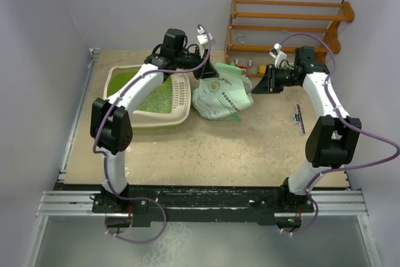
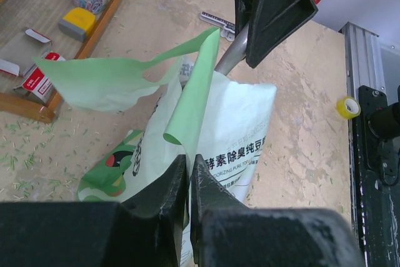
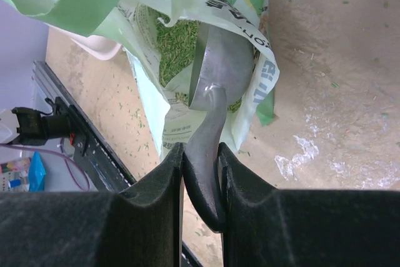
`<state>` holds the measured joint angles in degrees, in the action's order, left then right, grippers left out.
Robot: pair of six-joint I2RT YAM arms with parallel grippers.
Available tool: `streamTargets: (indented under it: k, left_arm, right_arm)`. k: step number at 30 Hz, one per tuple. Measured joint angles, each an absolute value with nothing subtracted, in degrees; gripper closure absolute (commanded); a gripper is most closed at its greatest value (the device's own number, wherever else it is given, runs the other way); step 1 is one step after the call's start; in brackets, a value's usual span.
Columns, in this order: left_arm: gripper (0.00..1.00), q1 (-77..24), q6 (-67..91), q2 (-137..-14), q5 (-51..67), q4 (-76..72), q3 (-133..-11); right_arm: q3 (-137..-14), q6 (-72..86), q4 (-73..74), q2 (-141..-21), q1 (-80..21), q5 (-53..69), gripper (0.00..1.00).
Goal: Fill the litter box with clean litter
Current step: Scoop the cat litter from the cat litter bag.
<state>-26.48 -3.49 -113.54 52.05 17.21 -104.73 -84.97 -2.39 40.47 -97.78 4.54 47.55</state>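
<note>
- Furthest left, the litter box (image 1: 182, 114) sits on the desk (image 1: 250, 154), with litter (image 1: 156, 97) spread inside.
- Left hand (image 2: 189, 166) is clenched on the pale green bag (image 2: 237, 129), just right of the box, pinching its torn edge.
- Right hand (image 3: 200, 167) grasps a metal scoop (image 3: 222, 67) by its handle, the bowl dipped into the bag's litter.

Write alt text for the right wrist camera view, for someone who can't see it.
The right gripper clamps the handle of a metal scoop, whose bowl sits inside the open pale green bag over green litter. The tan table shows to the right.
</note>
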Motion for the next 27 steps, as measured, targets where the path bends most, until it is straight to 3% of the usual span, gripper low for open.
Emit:
streamTargets:
  k: [27]
  left_arm:
    - [0.97,-26.4,-1.1,-113.6,53.8,14.4,-102.3]
  right_arm:
    - [-86.4,-4.8,38.3,-108.9,-4.2,52.5,1.0]
